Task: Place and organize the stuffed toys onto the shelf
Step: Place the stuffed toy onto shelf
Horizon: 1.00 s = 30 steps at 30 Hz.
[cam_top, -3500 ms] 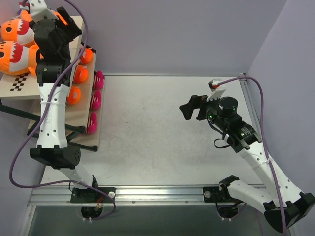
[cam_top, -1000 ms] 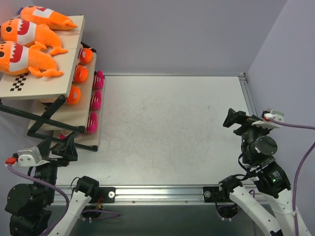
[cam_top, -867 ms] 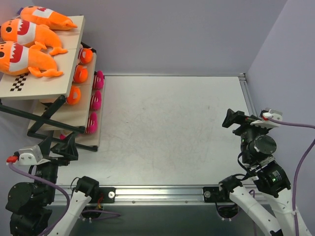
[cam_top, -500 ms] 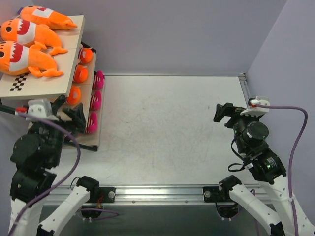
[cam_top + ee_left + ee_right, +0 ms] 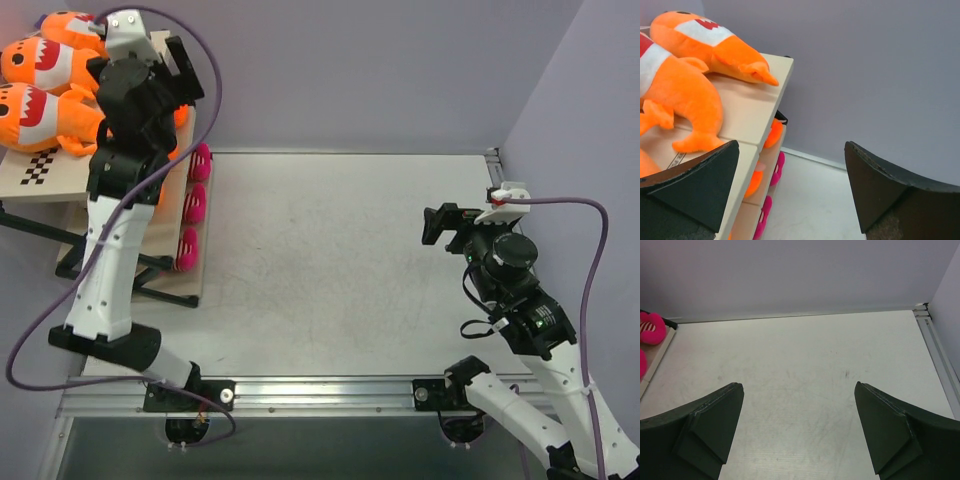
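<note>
**Hovering over a stocked shelf, both grippers empty**

Standing at the far left of the table is the shelf (image 5: 62, 176), and the toys I can see are all on it. Three orange sharks (image 5: 42, 112) lie side by side on its top board, heads to the left and tails to the right, with a checkerboard strip showing just below the nearest one. On the boards below, orange toys (image 5: 181, 114) peek out past the arm. Three pink striped toys (image 5: 195, 205) sit in a row along the right edge of a lower board.

The left arm reaches up and over that shelf. The left gripper (image 5: 183, 78) hangs above the top board's right edge, near the shark tails. Its fingers are spread wide, with nothing between them and touching nothing. The left wrist camera looks past the dark fingertips at two sharks and the board edge, with orange and pink toys on the tiers below.

Across the table (image 5: 330, 260) to the right, the surface is scuffed pale grey. The right gripper (image 5: 441, 222) is held over the table's right half, well apart from the shelf and pointing toward the back wall. Its fingers also stand wide apart and hold nothing — the right wrist camera shows only tabletop between them, plus a bit of pink toy at the far left edge.
</note>
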Each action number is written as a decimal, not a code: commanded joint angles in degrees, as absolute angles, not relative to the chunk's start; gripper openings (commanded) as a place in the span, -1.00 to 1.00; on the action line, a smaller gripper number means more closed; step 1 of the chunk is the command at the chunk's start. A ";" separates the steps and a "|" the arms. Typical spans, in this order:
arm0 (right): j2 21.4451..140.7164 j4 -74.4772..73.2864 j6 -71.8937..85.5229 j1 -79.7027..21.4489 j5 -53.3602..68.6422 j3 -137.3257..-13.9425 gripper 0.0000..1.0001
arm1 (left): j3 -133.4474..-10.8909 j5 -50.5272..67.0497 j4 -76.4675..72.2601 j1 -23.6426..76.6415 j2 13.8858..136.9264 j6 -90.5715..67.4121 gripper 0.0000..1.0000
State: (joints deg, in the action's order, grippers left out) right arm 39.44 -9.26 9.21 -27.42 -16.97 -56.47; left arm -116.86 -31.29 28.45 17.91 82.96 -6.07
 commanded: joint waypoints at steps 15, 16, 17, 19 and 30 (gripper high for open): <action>36.56 -7.39 13.01 -27.33 -7.38 -50.28 0.99 | -145.01 -26.73 32.69 5.63 105.89 -23.00 0.70; 36.56 -7.21 13.01 -27.33 -7.38 -49.84 0.99 | -145.72 -26.28 33.30 5.36 106.60 -23.98 0.70; 36.56 -7.12 13.01 -27.33 -7.12 -49.66 0.99 | -147.11 -26.02 33.75 5.19 107.92 -24.60 0.69; 36.39 -6.77 13.01 -27.42 -6.77 -49.05 0.99 | -147.92 -25.75 33.75 5.27 108.98 -25.48 0.69; 34.98 -6.68 13.36 -27.42 -6.77 -47.29 0.99 | -149.06 -29.26 30.06 5.10 112.68 -28.39 0.64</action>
